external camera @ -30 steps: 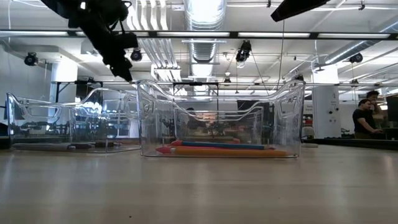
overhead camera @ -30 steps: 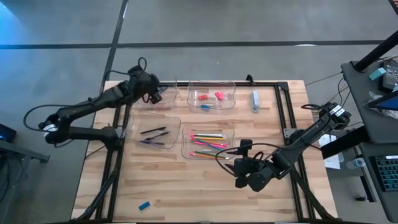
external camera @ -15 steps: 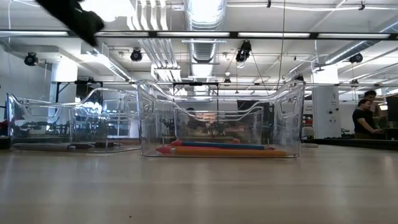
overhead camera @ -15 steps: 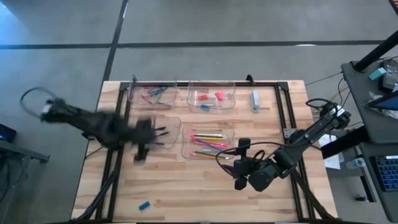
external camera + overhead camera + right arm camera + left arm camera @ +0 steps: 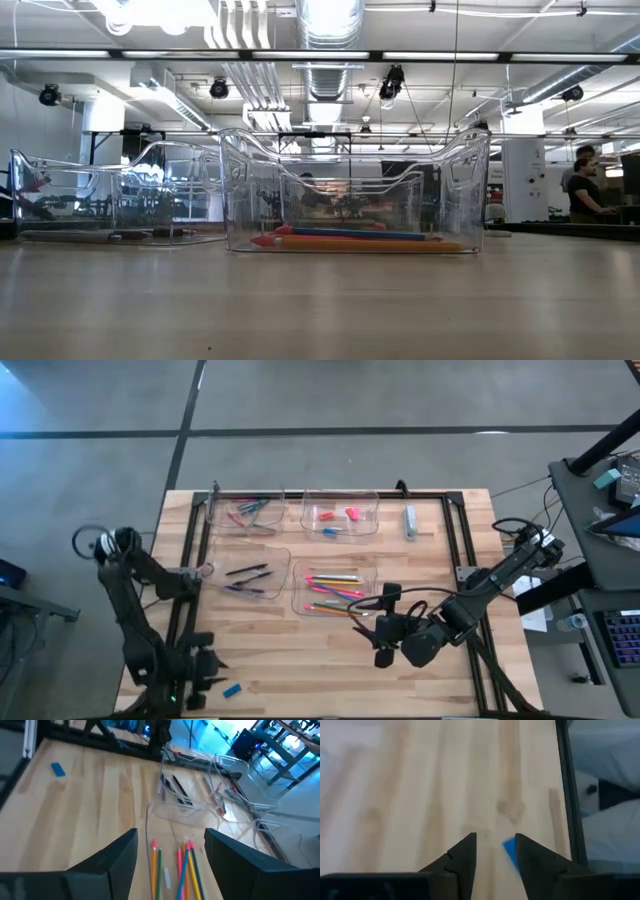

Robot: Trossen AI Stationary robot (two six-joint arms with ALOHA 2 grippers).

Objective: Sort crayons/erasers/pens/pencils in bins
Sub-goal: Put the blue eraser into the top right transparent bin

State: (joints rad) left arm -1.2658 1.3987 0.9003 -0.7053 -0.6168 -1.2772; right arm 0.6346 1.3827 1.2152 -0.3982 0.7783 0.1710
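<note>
Since the earlier frames the left arm has swung away from the far-left bin and come down to the near-left corner of the desk (image 5: 300, 660), its left gripper (image 5: 205, 670) now just beside the blue eraser (image 5: 232, 689). In its wrist view the dark, wedge-shaped fingers (image 5: 465, 857) stand apart with a gap between them, and that small flat blue eraser (image 5: 510, 851) lies on the pale wood just beyond the tips; the jaws are spread and pinch nothing.

The right gripper (image 5: 383, 643) hangs just on the near side of the pencil bin (image 5: 296, 603), and its jaws are likewise spread with nothing between them, seen in its wrist view past broad dark fingers (image 5: 120, 852).

Taking the pencil bin as landmark: it is a clear, round-cornered plastic tub holding long thin pencils (image 5: 335, 590) in orange, pink, yellow and green, near the middle of the butcher-block desk. Just to its left sits the pen bin (image 5: 284, 555) with slim dark pens (image 5: 246, 573). Beyond the pencil bin is the eraser bin (image 5: 372, 495), with small pink-red erasers (image 5: 351, 514) and one blue piece. Beyond and to the left is the crayon bin (image 5: 280, 495) with slim crayons (image 5: 250, 510). A pale blue-grey oblong (image 5: 410, 520) lies on the bare wood beyond and to the right.

In the low view the pencil bin's glossy wavy rim stands in front; a person (image 5: 583, 190) is in the room far behind.
</note>
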